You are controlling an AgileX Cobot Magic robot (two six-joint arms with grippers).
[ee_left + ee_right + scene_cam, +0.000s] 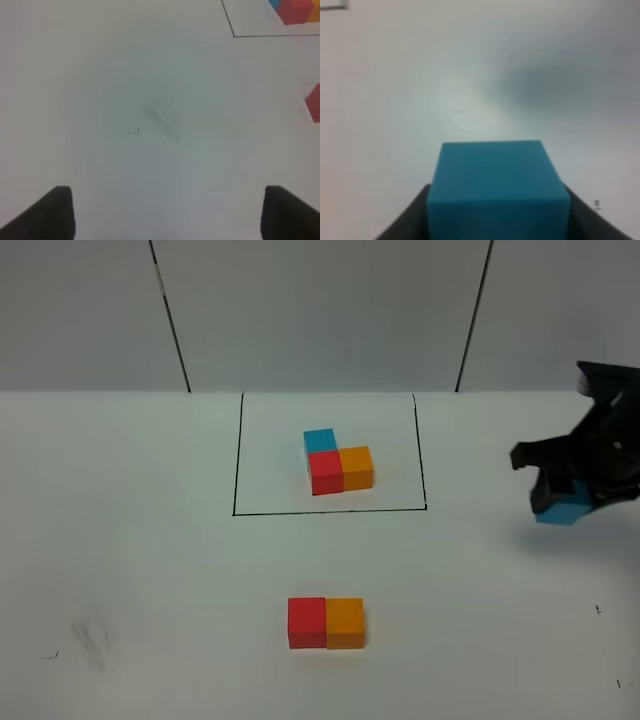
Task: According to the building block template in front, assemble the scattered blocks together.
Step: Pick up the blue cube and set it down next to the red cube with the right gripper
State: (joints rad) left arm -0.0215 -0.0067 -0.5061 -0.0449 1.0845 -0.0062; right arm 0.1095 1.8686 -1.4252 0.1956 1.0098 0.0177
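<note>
Two scattered blocks, red cube (306, 622) and orange cube (345, 623), sit joined on the desk (150, 570) before the template (338, 468). Right hand (566, 502) grips the blue cube (560, 512), well to the right. Seat it squarely against the red cube's far face, edges flush. Left hand (167, 215) stands open, empty.

Framed trio (338, 468) light blue, red, orange; outline (330, 511) black; red cube (306, 623), orange cube (345, 623), light blue cube (495, 187); table (150, 570) white
</note>
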